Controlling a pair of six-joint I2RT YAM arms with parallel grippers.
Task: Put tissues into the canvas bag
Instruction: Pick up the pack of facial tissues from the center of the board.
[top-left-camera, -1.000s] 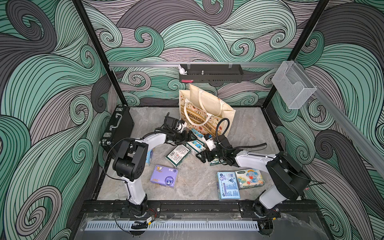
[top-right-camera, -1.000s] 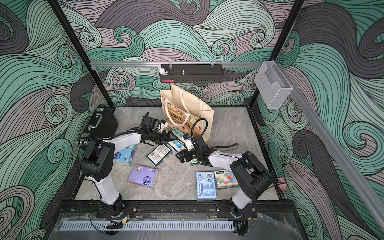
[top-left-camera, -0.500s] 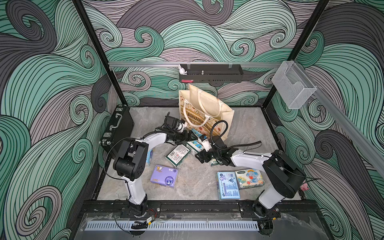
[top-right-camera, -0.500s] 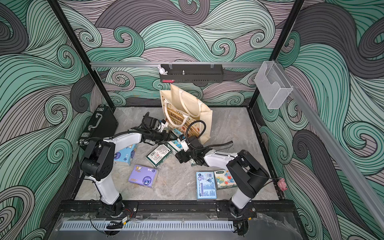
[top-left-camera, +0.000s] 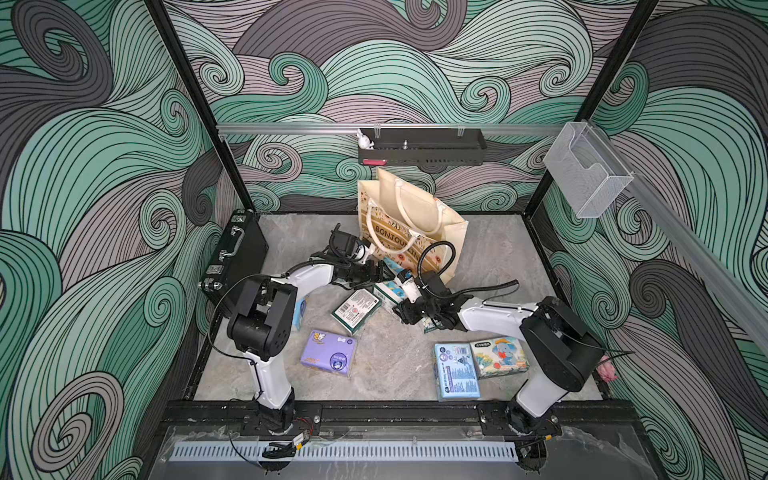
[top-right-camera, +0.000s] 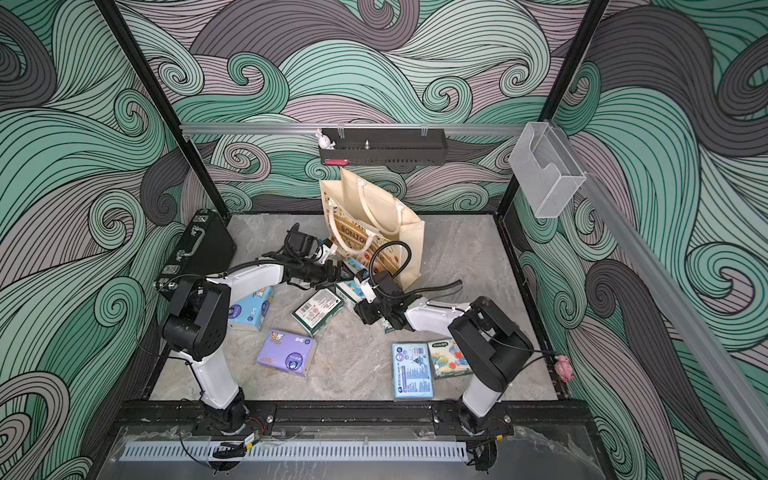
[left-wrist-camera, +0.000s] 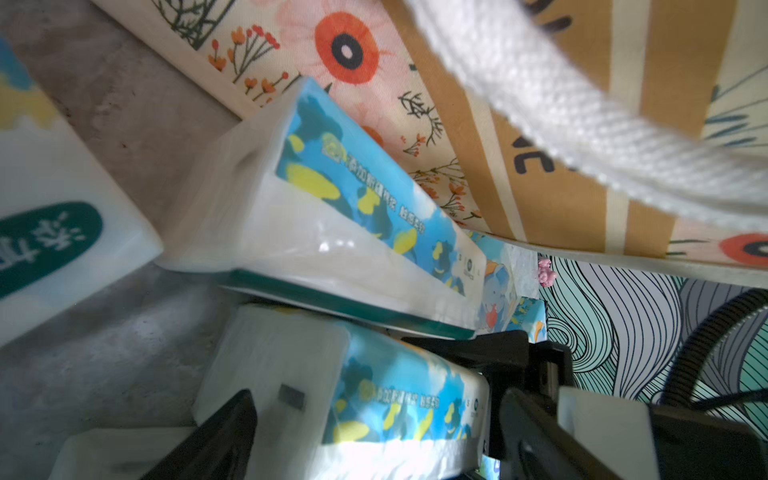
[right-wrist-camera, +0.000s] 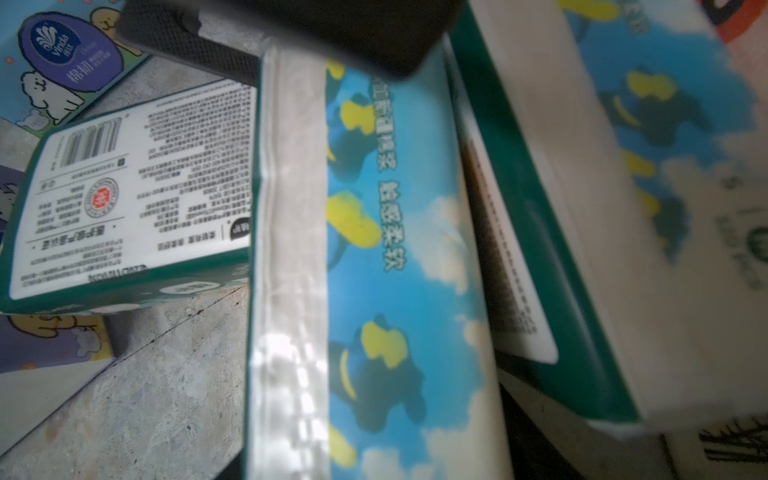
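In both top views the bag (top-left-camera: 415, 208) (top-right-camera: 374, 203) stands upright at upper centre of the surface (top-left-camera: 395, 365) (top-right-camera: 353, 357). Tissue packs lie scattered below it, with a purple pack (top-left-camera: 328, 353) at lower left.

Left wrist view: the left fingers (left-wrist-camera: 216, 440) are spread wide, with a floral pack (left-wrist-camera: 374, 399) between them.

Right wrist view: the right fingers (right-wrist-camera: 291, 29) stand on either side of a floral pack (right-wrist-camera: 395, 249). I cannot tell whether they pinch it.

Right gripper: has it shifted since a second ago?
Yes. The right gripper has crept left, away from the unmoved light-blue pack and toward the dark green pack.
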